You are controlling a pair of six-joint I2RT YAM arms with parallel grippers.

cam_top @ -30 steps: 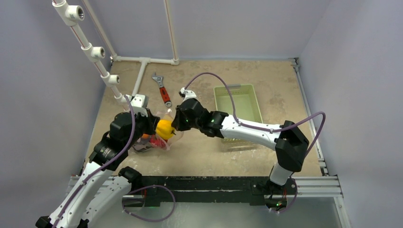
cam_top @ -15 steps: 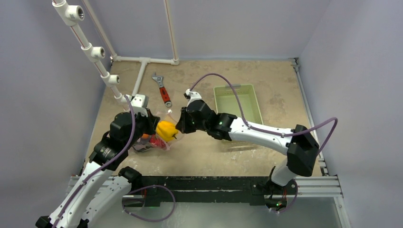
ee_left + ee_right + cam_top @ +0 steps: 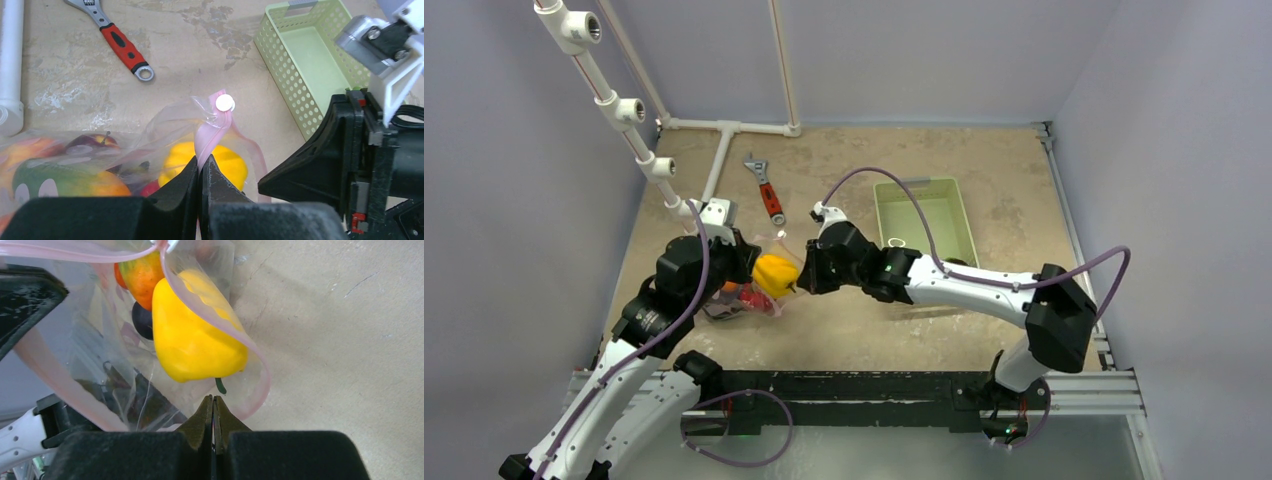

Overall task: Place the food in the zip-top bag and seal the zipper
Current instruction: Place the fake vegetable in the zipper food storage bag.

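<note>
The clear zip-top bag (image 3: 167, 122) lies at the left with its mouth held up. My left gripper (image 3: 201, 165) is shut on the pink zipper (image 3: 210, 137), just below its white slider (image 3: 225, 102). A yellow pepper (image 3: 195, 340) sits in the bag's mouth, its green stem toward my right gripper (image 3: 213, 399). That gripper is shut with nothing between its tips, which sit just under the stem at the pink rim (image 3: 257, 365). Deeper in the bag are a red-orange fruit (image 3: 140, 275), a dark round one (image 3: 142, 320) and an apple (image 3: 92, 142). In the top view the pepper (image 3: 772, 272) lies between both grippers.
A pale green mesh basket (image 3: 924, 215) stands behind my right arm. A red-handled wrench (image 3: 766, 190) lies at the back, beside white pipes (image 3: 724, 140). A pipe rack with fittings (image 3: 629, 110) rises along the left wall. The right gripper's body (image 3: 360, 150) is close to the left gripper's right side.
My right wrist has swung toward the near edge and its elbow has moved right, tips staying at the pepper. The left gripper and the bag have hardly moved.
</note>
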